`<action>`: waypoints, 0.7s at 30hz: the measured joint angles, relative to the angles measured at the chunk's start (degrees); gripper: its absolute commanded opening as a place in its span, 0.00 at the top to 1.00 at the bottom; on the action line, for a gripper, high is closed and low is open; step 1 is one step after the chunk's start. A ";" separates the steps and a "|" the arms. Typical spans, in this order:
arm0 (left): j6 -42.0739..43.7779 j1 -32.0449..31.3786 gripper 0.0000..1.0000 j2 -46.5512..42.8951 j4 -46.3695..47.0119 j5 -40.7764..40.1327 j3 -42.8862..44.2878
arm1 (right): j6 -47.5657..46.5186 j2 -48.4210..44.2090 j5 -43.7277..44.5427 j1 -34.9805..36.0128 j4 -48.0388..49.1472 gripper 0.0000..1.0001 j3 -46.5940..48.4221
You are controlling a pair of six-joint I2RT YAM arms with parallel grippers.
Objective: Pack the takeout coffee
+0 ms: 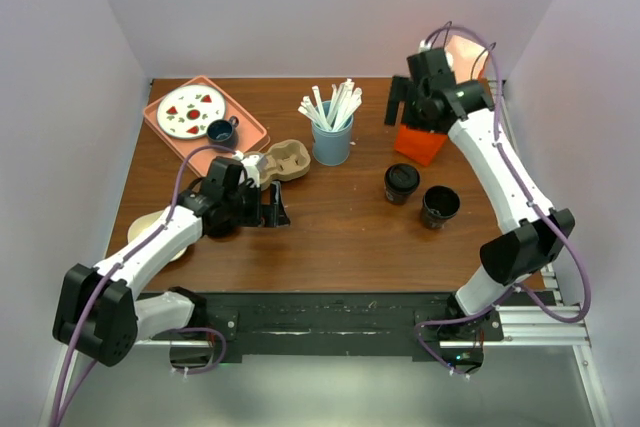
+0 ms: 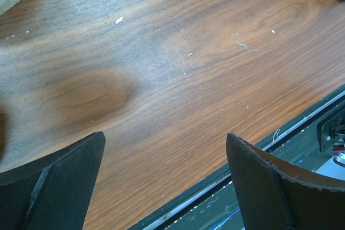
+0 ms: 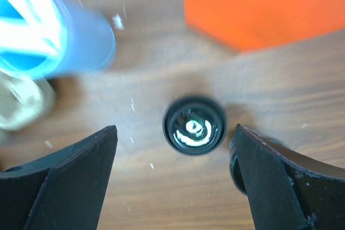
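- Black left jaws, spread wide and holding nothing, hang low over the bare brown wooden counter (image 2: 161,79) by its near edge.
- Right jaws, also wide and holding nothing, hang above the black lidded coffee cup (image 3: 194,125) standing on the counter.
- Second black cup (image 1: 440,206) stands just beside it.
- Brown pulp cup carrier (image 1: 285,160) lies left of them, beside the blue cup of white sticks (image 1: 332,142).
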 measured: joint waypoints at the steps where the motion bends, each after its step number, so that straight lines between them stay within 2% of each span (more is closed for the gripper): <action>1: -0.02 0.00 0.01 -0.33 -0.04 -0.04 0.00 | 0.09 0.15 1.46 -0.13 -1.29 0.08 4.07; 5: -0.04 0.00 0.01 -2.58 -0.79 -1.07 0.00 | 0.20 0.92 6.51 -1.66 -2.29 0.11 17.75; 9: -0.26 0.00 0.01 -4.79 -2.97 -3.06 0.04 | 0.33 1.01 9.57 -5.44 -2.32 0.14 23.54; 13: -0.66 0.00 0.01 -7.34 -5.62 -5.68 0.15 | 0.37 2.05 10.91 -10.38 -2.27 0.19 23.56; 17: -1.36 0.00 0.01 -7.78 -8.92 -7.76 1.55 | 0.04 4.55 10.45 -14.47 -1.55 0.29 21.59; 21: -1.53 0.00 0.01 -7.82 -10.97 -9.53 2.21 | -0.98 7.17 8.46 -16.00 0.81 0.30 18.38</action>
